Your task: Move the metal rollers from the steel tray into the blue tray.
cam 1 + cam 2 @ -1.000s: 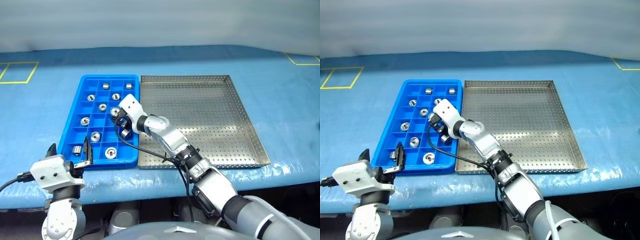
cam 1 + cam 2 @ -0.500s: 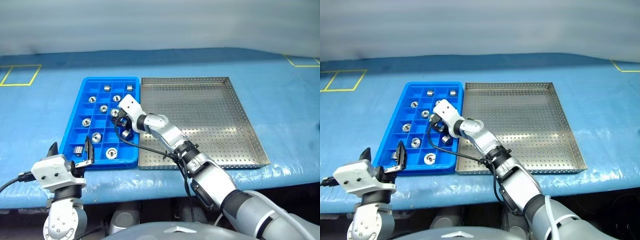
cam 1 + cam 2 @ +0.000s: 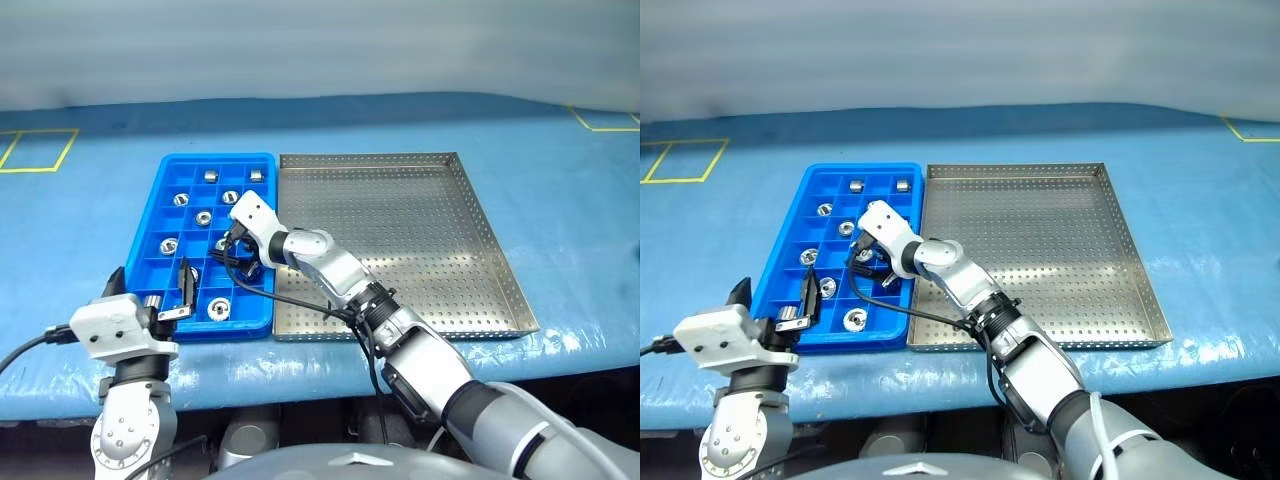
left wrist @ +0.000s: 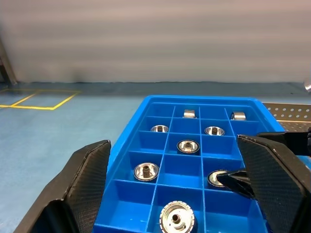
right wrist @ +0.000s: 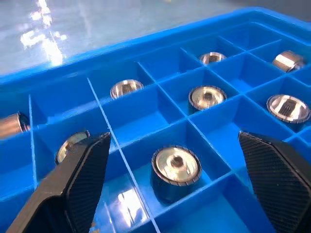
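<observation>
Roller [image 5: 176,166] between open right end effector [image 5: 176,194] fingers.

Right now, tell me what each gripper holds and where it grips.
Nothing. The right gripper hangs open over a roller in the blue tray; the left gripper is open too.

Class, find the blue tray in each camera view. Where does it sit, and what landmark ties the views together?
Left eye view: blue tray left of centre, beside the steel tray.
Right eye view: blue tray in the same place.
Left wrist view: blue tray ahead of the left gripper.
Right wrist view: blue tray close under the right gripper.
Landmark: metal rollers in its cells.
</observation>
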Controlling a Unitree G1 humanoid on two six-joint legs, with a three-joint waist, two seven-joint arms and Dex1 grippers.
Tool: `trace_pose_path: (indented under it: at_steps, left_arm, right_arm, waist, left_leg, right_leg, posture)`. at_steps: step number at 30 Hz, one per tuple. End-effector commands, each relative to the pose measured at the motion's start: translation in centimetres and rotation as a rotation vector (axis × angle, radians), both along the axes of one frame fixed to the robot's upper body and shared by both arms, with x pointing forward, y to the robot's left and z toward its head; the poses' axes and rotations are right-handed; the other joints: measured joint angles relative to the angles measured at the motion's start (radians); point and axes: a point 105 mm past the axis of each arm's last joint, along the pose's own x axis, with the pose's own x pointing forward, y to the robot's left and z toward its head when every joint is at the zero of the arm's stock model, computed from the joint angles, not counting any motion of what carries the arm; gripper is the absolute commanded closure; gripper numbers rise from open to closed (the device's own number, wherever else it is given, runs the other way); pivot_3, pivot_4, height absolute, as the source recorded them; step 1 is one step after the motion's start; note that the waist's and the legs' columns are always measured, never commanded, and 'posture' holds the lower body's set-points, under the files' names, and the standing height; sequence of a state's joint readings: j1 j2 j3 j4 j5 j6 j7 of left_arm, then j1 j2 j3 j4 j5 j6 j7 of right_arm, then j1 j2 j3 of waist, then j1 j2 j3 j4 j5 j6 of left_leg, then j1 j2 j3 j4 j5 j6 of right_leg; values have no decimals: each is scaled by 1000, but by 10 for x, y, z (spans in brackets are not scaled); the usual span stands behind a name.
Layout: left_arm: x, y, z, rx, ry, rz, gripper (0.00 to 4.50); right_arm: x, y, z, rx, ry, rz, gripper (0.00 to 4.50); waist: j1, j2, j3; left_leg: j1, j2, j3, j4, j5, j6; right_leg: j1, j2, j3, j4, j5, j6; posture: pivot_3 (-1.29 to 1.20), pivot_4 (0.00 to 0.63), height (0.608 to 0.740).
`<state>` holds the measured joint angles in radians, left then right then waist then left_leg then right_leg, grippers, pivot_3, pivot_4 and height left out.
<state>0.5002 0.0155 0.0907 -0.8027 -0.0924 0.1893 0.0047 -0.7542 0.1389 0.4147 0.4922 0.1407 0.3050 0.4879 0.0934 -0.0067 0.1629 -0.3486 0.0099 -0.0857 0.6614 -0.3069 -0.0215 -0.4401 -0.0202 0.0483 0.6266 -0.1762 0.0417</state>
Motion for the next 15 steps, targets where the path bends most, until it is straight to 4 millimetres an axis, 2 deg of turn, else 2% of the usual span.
trace_pose_path:
  at_steps: [1,8,15]
  left_arm:
    - [9,-4,4,7,-13,-50,0]
    - [41,-15,6,28,-21,-163,0]
    - [63,-24,11,55,-36,-230,0]
  right_arm:
    - [-9,1,40,211,-28,-35,60]
    - [1,-62,57,275,-106,-255,60]
    - [-3,-114,50,263,-134,-453,60]
  waist:
    - [-10,0,0]
    - [-77,0,0]
    - [-154,0,0]
  left_leg:
    - [-1,0,0,0,1,-1]
    - [-2,-1,1,0,2,-3]
    - [-1,-1,2,0,2,-3]
  right_leg:
    - [0,0,0,0,0,0]
    - [-1,-2,0,-1,1,2]
    - [-1,-2,2,0,4,7]
  posture:
    - [191,150,740]
    - [16,150,740]
    - [-84,150,740]
